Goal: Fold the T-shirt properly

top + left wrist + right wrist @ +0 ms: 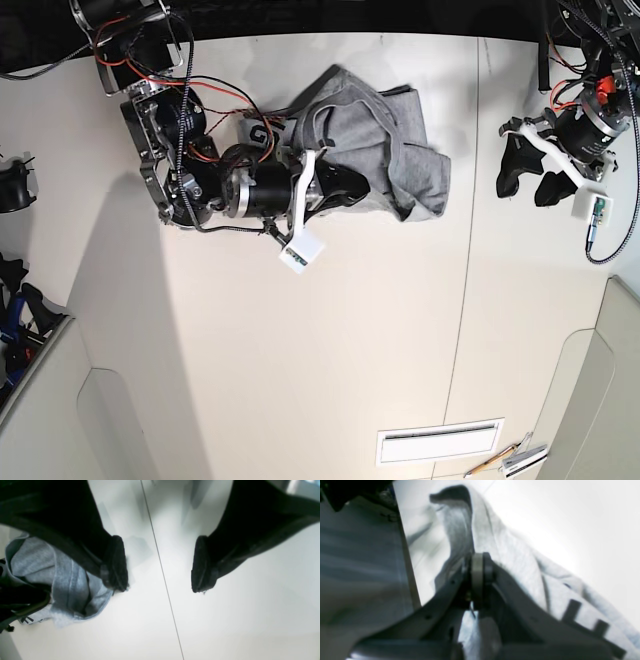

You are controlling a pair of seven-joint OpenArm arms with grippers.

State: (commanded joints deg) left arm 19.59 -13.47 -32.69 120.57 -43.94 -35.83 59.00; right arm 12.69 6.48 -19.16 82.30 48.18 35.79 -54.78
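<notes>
White surface (330, 350): crumpled T-shirt (385, 135) near far edge, right pincer (477, 580) closed above it; left pincer (160, 563) released, near right edge.

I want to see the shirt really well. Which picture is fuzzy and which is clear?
Right wrist view: fuzzy, the end effector and T-shirt smeared, the table glaring white. Left wrist view: slightly soft, with glare. Base view: sharpest, evenly lit, T-shirt crumpled.

We see a white table (330, 350) with a thin seam (470, 240). A crumpled grey T-shirt (385, 140) lies on its far side, a vent (438, 441) near its front edge.
</notes>
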